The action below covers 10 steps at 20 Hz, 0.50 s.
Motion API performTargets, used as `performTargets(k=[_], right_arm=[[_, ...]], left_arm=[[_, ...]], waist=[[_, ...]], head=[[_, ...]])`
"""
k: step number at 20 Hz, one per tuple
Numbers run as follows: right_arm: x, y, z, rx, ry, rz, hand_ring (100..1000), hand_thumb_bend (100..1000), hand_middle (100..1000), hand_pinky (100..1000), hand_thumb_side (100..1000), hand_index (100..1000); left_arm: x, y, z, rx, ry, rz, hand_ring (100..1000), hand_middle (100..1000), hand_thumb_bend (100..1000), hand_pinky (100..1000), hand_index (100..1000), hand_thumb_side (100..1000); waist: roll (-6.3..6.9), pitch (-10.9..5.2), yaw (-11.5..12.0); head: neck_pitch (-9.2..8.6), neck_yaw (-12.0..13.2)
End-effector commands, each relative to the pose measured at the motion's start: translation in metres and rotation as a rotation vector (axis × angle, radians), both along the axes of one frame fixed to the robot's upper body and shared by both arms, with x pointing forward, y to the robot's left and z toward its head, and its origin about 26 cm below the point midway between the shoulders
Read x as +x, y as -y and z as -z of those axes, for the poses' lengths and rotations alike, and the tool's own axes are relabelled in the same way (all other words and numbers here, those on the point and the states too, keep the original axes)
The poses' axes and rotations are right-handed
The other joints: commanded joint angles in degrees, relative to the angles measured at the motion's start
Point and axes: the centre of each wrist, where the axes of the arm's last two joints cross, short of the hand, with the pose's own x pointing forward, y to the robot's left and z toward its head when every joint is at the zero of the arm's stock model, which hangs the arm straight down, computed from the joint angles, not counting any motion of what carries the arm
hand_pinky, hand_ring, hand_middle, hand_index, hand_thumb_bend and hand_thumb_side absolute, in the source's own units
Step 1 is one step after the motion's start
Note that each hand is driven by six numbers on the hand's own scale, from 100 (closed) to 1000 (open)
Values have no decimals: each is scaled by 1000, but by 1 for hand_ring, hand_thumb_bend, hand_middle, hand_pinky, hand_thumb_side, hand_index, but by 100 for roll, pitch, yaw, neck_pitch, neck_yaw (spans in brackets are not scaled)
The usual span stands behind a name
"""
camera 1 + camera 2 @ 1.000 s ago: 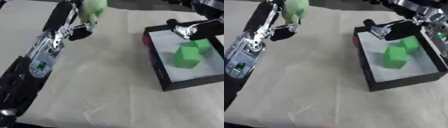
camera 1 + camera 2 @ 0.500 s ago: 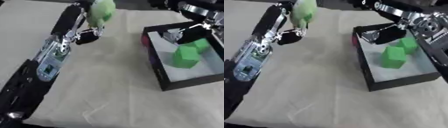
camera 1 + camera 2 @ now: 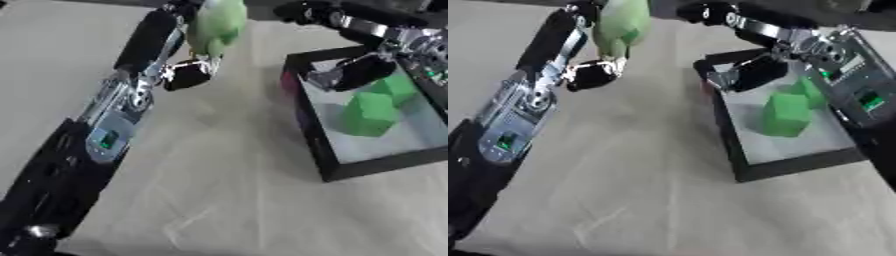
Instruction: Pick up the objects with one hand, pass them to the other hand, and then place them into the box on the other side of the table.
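Left hand (image 3: pixel 188 75) holds pale green rounded object (image 3: pixel 215 26) aloft at table's far edge, fingers curled round it, right hand (image 3: pixel 745 75) open and empty over box (image 3: pixel 308 131); object looks light, smooth, probably best taken mid-body.

table cover (image 3: pixel 219 200): matt beige cloth (creased) | box (image 3: pixel 325 165): glossy black rim | cubes (image 3: pixel 369 114): matt green, foam-like
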Motion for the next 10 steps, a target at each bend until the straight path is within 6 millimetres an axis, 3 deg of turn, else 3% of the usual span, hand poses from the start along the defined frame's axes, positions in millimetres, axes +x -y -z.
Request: performTargets(k=[1,10], right_arm=[[2,1,-9,-14,53,2,1000,100,1000,1000,221,1000],[3,-2,-17,16,177,-2,1000,100,1000,1000,211,1000]], left_arm=[[-3,6,-10,-3,32,35,717,616,100,754,497,307],[-6,15,-10,-6,2,84,716,613,100,750,493,321]], waist=[[-72,-122,15],[-73,-86,47]], head=[[-66,-37],[-90,-108]])
